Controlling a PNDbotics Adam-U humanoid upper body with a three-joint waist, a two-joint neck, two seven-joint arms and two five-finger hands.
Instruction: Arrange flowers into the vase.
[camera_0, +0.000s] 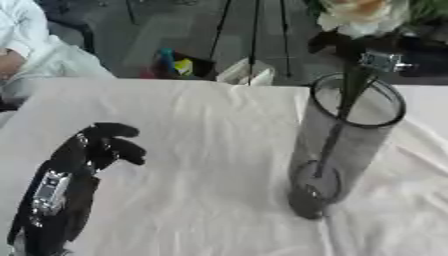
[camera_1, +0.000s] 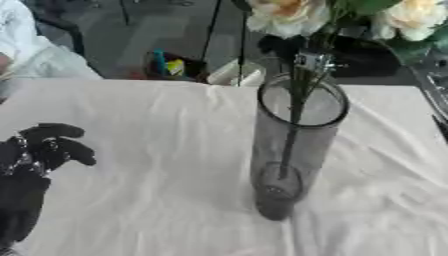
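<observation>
Flower stems (camera_1: 293, 125) inside vase (camera_0: 337, 160), table (camera_0: 201, 165) centre-right.

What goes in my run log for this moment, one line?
right hand shut on flower stem | stem in vase | left hand idle, curled

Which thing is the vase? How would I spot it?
Find the white tablecloth covering the table. On its right side stands the vase, a tall see-through grey glass tube. Dark stems run down inside it, with cream flowers above.
</observation>
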